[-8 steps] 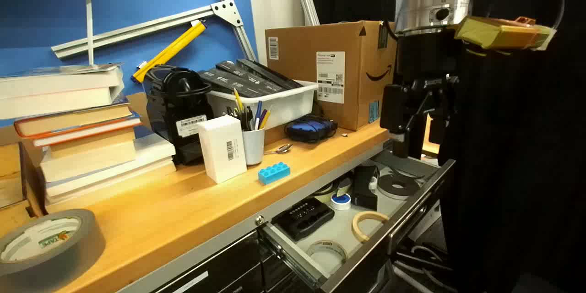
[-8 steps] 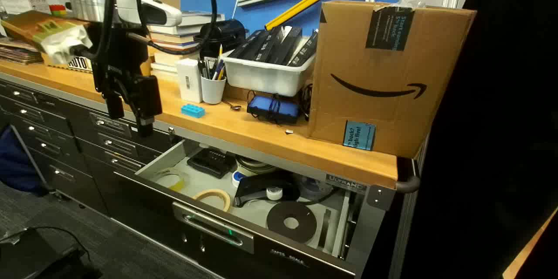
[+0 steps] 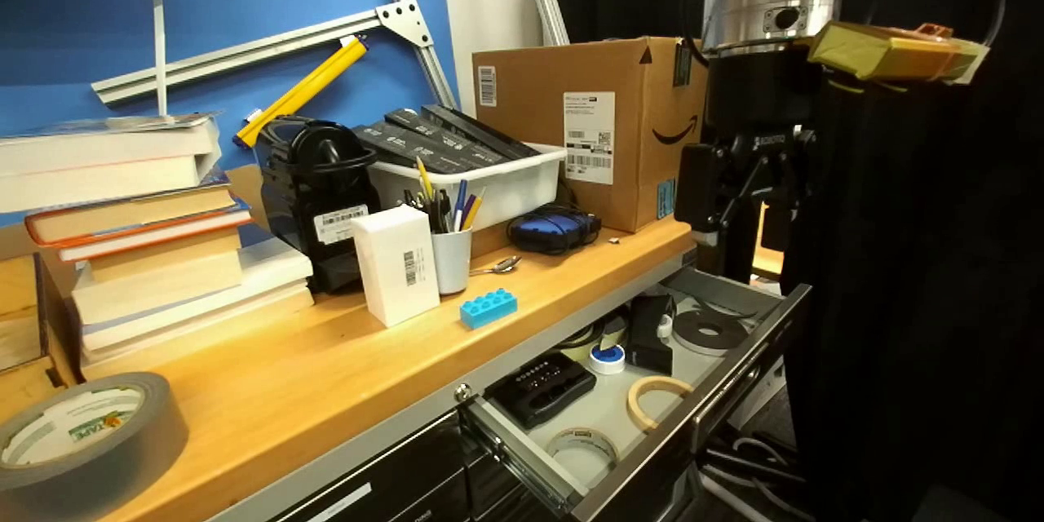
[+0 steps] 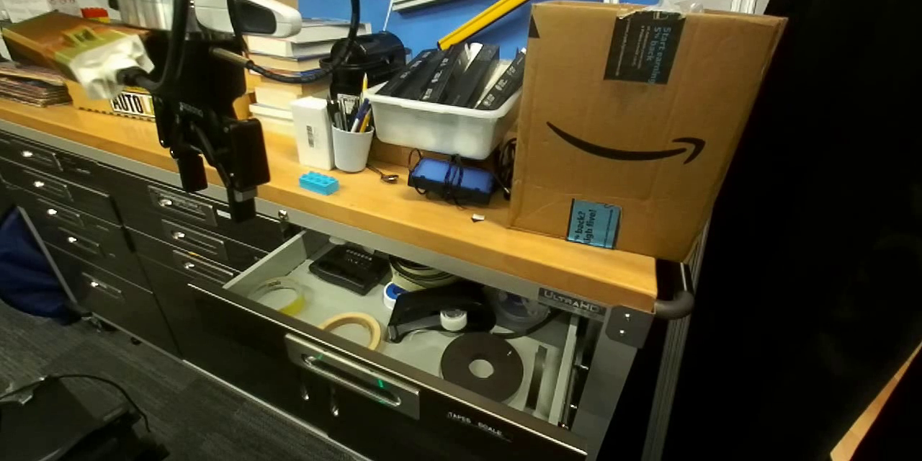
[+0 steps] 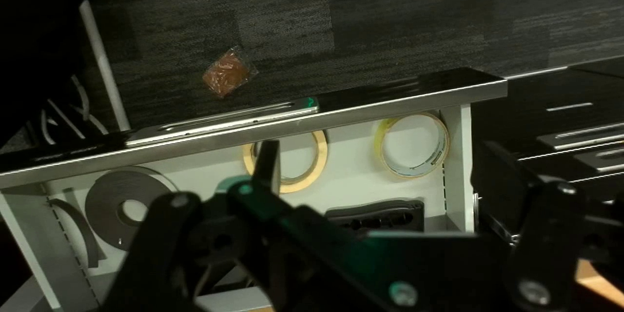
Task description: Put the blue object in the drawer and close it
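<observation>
A light blue studded brick [image 3: 488, 309] lies on the wooden bench top near its front edge, and it also shows in an exterior view [image 4: 318, 183]. A darker blue device [image 4: 450, 180] wrapped in black cord lies farther along the bench. The drawer [image 4: 245, 324] under the bench is pulled open; its front rim crosses the wrist view [image 5: 390, 107]. My gripper [image 4: 217, 191] is open and empty, its fingers wide apart in the wrist view [image 5: 382, 175]. It hangs in the air away from the brick, with the drawer below in the wrist view. The brick is out of the wrist view.
The drawer holds tape rolls [image 5: 317, 165], a black case [image 3: 542, 387] and a dark ring roll [image 4: 481, 367]. A white box [image 3: 397, 265], a pen cup [image 3: 453, 261] and a spoon [image 3: 502, 266] stand or lie behind the brick. A large cardboard box [image 4: 648, 122] stands at the bench end.
My gripper has not moved and stays open. The brick, the dark blue device and the drawer have not moved.
</observation>
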Motion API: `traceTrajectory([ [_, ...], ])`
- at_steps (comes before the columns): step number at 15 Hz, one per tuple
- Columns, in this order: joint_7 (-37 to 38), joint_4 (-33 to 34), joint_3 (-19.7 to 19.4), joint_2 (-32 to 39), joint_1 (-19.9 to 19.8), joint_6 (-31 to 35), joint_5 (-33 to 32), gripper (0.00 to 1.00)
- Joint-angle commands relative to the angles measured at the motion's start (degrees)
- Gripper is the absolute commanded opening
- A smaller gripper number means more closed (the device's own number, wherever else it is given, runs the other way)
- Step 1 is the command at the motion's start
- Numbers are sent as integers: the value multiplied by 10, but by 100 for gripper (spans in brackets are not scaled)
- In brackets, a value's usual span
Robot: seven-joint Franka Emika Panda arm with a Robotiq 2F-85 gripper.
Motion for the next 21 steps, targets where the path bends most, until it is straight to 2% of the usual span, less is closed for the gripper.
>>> traceTrajectory([
  [1, 14, 17, 14, 20, 2, 4, -2, 100],
  [6, 15, 88, 69, 139, 50, 60, 10, 100],
  [10, 19, 143, 97, 242, 72, 145, -2, 100],
  [16, 34, 234, 93, 375, 71, 222, -33, 100],
  [21, 42, 305, 72, 444, 69, 230, -49, 100],
])
